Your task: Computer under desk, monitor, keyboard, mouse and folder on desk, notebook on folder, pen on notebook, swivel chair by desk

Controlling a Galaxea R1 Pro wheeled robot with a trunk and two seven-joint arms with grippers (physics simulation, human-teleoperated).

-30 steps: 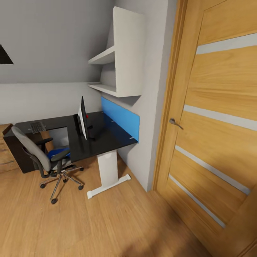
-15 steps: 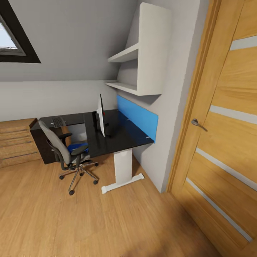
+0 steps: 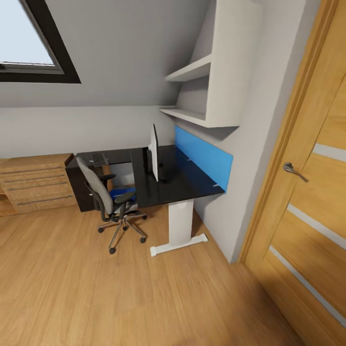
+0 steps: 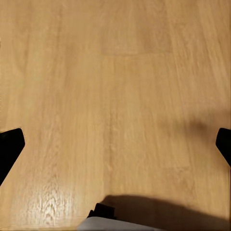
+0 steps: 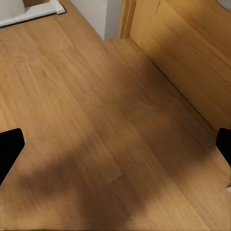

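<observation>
1. As the head view has swung left since a second ago, the desk (image 3: 163,190) sits nearer centre; the robot seems to be turning
2. The folder (image 3: 120,193) lies on the chair (image 3: 103,197), keyboard (image 3: 99,159) far left
3. Both grippers, left (image 4: 115,144) and right (image 5: 115,149), are spread wide, holding nothing

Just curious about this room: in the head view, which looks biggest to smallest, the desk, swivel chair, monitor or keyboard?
1. desk
2. swivel chair
3. monitor, seen nearly edge-on, so it looks thin
4. keyboard, farthest off, which shrinks it
</observation>
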